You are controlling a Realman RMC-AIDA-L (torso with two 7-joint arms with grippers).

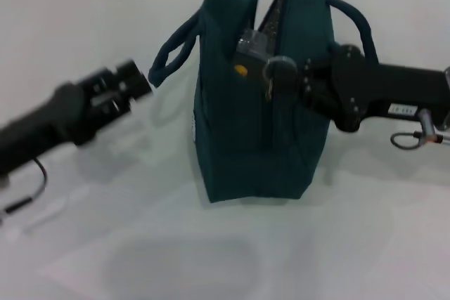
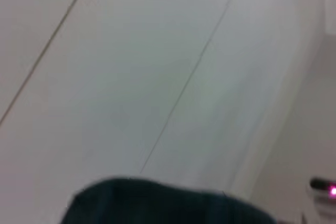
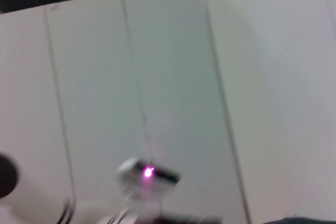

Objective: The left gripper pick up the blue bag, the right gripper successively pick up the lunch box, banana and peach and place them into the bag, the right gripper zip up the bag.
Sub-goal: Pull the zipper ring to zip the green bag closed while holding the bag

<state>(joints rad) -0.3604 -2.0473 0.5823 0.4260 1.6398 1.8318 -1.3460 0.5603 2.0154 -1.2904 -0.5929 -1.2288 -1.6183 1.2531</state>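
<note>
The blue bag (image 1: 246,131) stands upright on the white tabletop (image 1: 91,244) at the centre of the head view, its narrow end turned toward the camera. Its top is partly open, and a grey box-like thing (image 1: 249,46) shows in the gap near the upper middle of the frame, with a small yellow spot (image 1: 240,70) on the thing itself. One strap (image 1: 172,50) loops out to the left of the bag and another (image 1: 351,22) arches to the upper right.

The right pincer (image 1: 278,75) reaches in from the right edge of the frame and sits against the upper part of the bag, beside the opening; whether its fingers are apart or together cannot be told. The left pincer (image 1: 133,82) lies in the left half of the frame, its tip close to the left strap but seemingly not touching it, and its fingers cannot be made out.

The left wrist view shows a dark rounded edge of the bag (image 2: 157,203) at the bottom of the frame. The right wrist view shows pale wall panels and a small device with a pink light (image 3: 148,171) at lower centre.
</note>
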